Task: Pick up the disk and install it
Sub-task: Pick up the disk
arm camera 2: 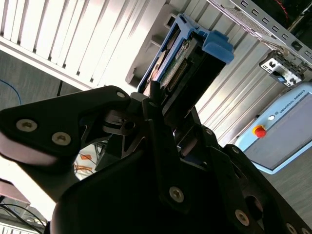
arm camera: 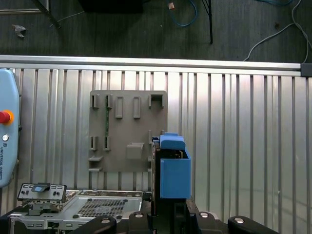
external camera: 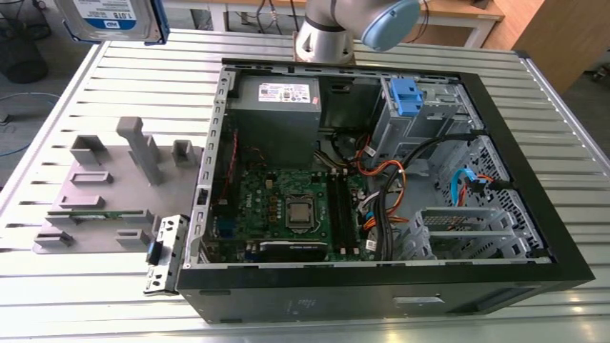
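Note:
The disk (external camera: pixel 114 18), a silver-grey drive with a white-and-blue label and blue side rails, hangs high over the table's far corner at the exterior view's left. In the second wrist view the disk (arm camera 2: pixel 187 58) sticks out from between my black fingers (arm camera 2: pixel 156 105), and my gripper (arm camera 2: pixel 168 114) is shut on its near end. In the first wrist view the blue rail of the disk (arm camera: pixel 174 170) rises from my gripper (arm camera: pixel 170 212), above the slatted table and beside the grey fixture plate (arm camera: pixel 127 129).
An open black computer case (external camera: pixel 381 289) lies on the slatted metal table (external camera: pixel 533 93), with a motherboard, cables and a drive cage holding a blue clip (external camera: pixel 405 96). The grey fixture plate (external camera: pixel 105 193) sits to its left in the exterior view. A teach pendant (arm camera 2: pixel 285 129) lies nearby.

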### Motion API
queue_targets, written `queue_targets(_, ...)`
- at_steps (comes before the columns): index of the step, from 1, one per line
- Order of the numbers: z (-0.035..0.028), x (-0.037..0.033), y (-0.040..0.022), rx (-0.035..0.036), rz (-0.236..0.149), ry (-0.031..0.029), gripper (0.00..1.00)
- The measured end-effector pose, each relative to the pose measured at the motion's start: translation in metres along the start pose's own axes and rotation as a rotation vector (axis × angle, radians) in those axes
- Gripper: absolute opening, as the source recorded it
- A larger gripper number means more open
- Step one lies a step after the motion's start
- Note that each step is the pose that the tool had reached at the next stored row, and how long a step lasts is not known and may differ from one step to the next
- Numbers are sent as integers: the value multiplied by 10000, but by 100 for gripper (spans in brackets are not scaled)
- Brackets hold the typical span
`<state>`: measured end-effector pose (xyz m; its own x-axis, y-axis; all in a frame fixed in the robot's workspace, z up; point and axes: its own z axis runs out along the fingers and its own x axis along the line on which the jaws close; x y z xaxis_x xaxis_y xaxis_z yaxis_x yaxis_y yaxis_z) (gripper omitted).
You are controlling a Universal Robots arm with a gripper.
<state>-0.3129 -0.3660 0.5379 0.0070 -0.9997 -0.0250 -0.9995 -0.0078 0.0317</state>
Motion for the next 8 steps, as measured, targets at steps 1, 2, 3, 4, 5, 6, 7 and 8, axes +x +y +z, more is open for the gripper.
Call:
queue_targets(1, 0, 0, -4, 0, 0, 0, 35)
queue_targets(2, 0, 0, -7, 0, 0, 0, 35)
queue_targets(3, -1, 0, -11, 0, 0, 1, 35)
queue_targets(4, -1, 0, -15, 0, 0, 0, 35)
queue_targets(5, -1, 0, -20, -1, 0, 1, 35)
queue_targets(6, -1, 0, -23, 0, 0, 0, 35)
queue_targets(7, -1, 0, -27, 0, 0, 0, 35)
queue_targets(8, -1, 0, -31, 0, 0, 0, 35)
